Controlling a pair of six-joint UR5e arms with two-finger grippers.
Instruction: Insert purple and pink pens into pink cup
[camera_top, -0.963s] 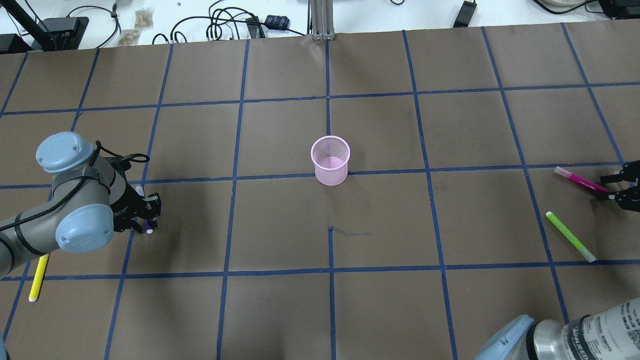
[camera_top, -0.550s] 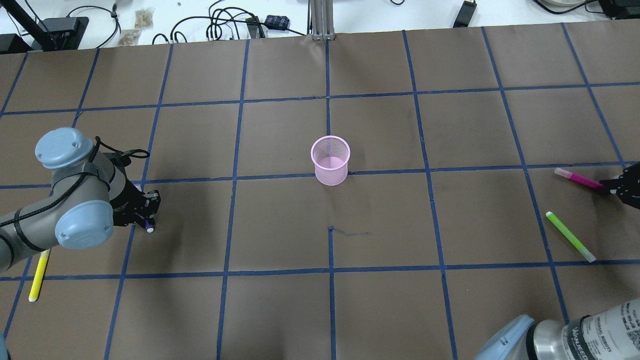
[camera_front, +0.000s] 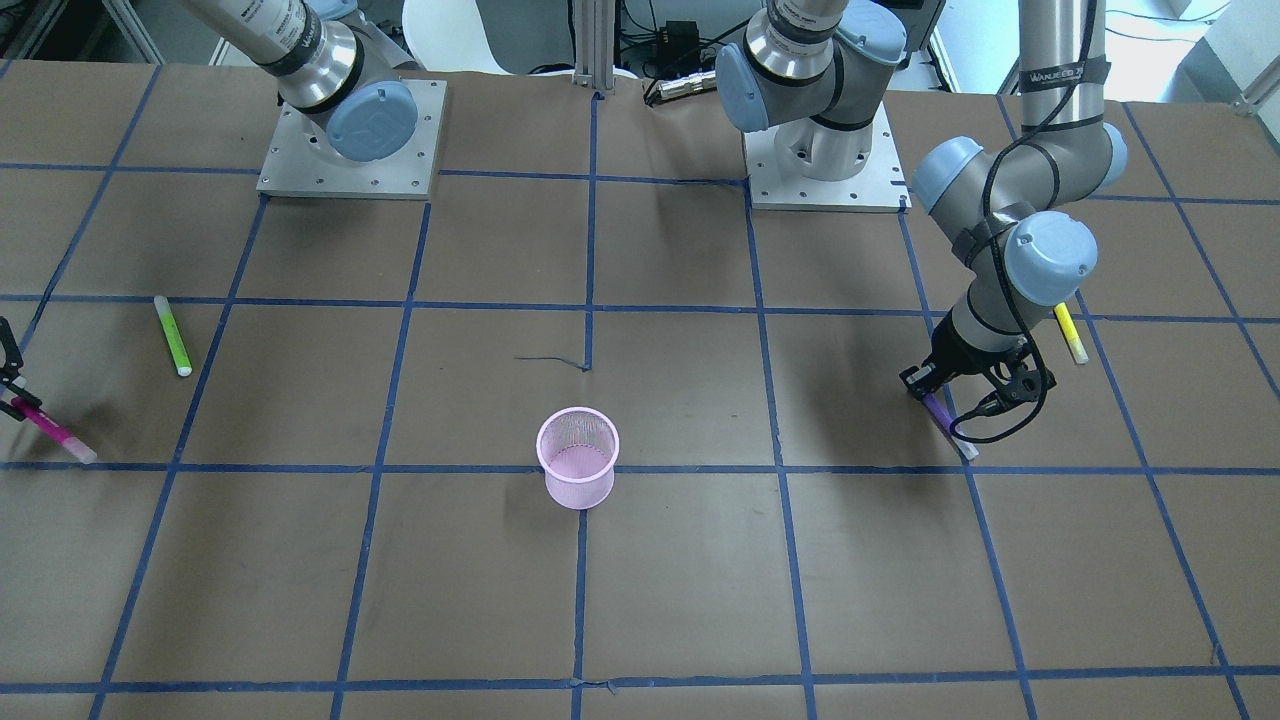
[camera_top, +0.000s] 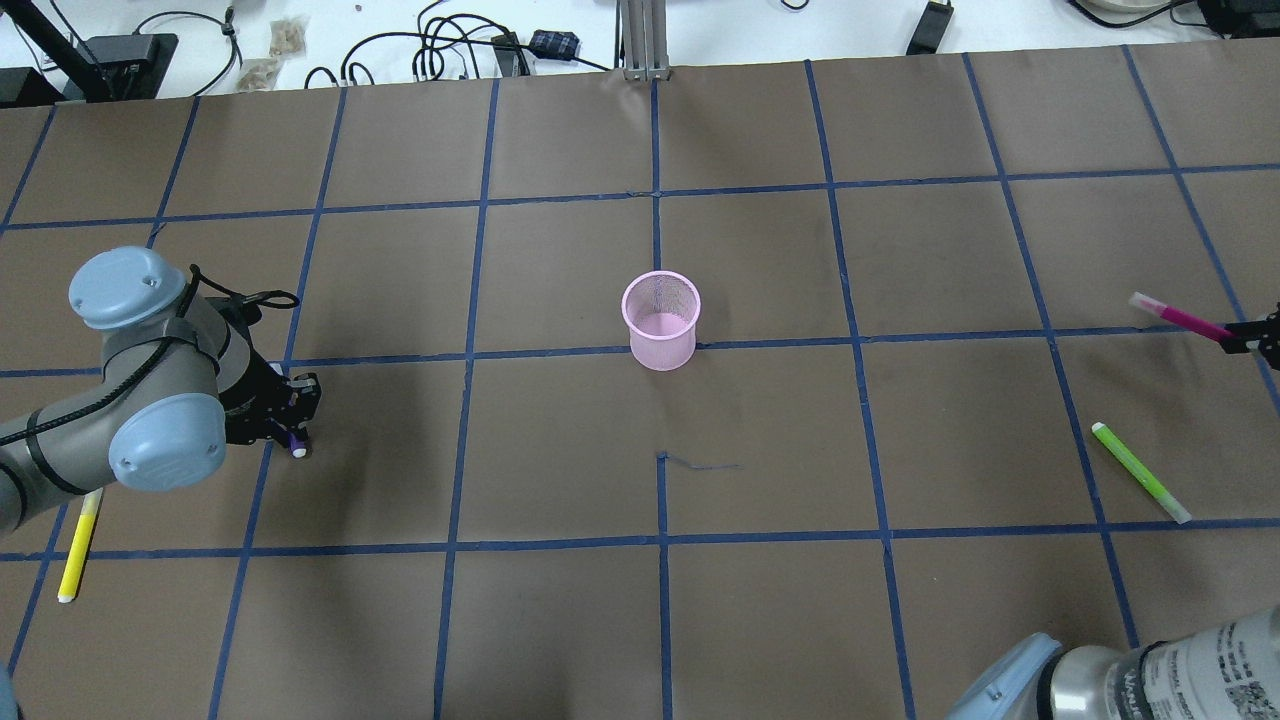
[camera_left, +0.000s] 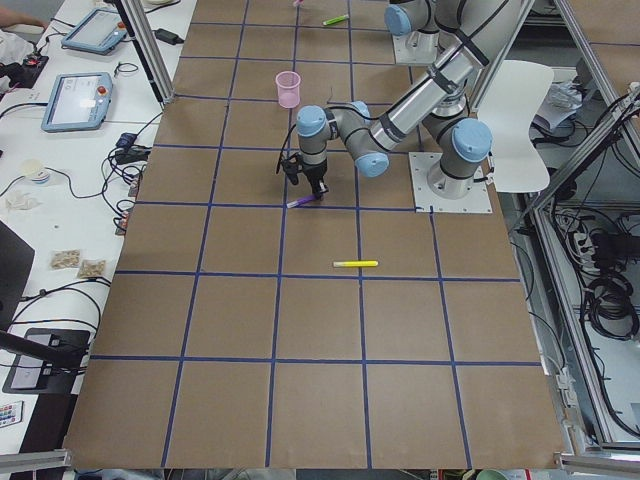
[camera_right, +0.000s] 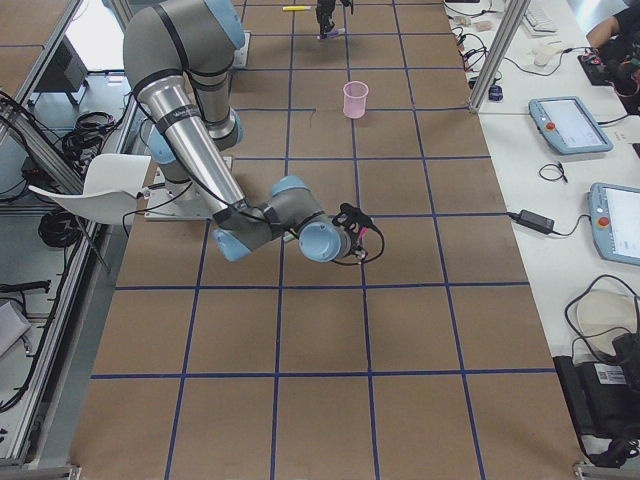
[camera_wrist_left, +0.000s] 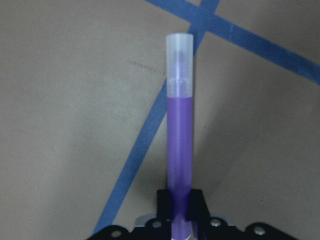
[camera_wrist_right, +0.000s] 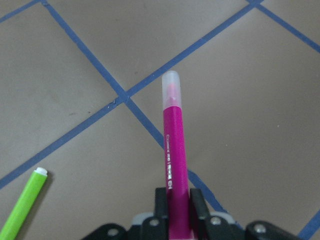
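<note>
The pink mesh cup (camera_top: 660, 320) stands upright at the table's middle, also in the front view (camera_front: 577, 455). My left gripper (camera_top: 288, 412) is far left of the cup, shut on the purple pen (camera_wrist_left: 179, 135). The pen's clear cap sticks out forward, low over the table (camera_front: 950, 425). My right gripper (camera_top: 1252, 336) is at the far right edge, shut on one end of the pink pen (camera_top: 1180, 315). It holds that pen above the table, cap pointing toward the cup (camera_wrist_right: 173, 150).
A green pen (camera_top: 1140, 472) lies on the table right of centre, near my right gripper. A yellow pen (camera_top: 78, 545) lies at the left edge beside my left arm. Blue tape lines grid the brown table (camera_top: 560, 450).
My right gripper closed on the pink pen's end and lifted it away from the robot. My left gripper closed on the purple pen and shifted slightly.
</note>
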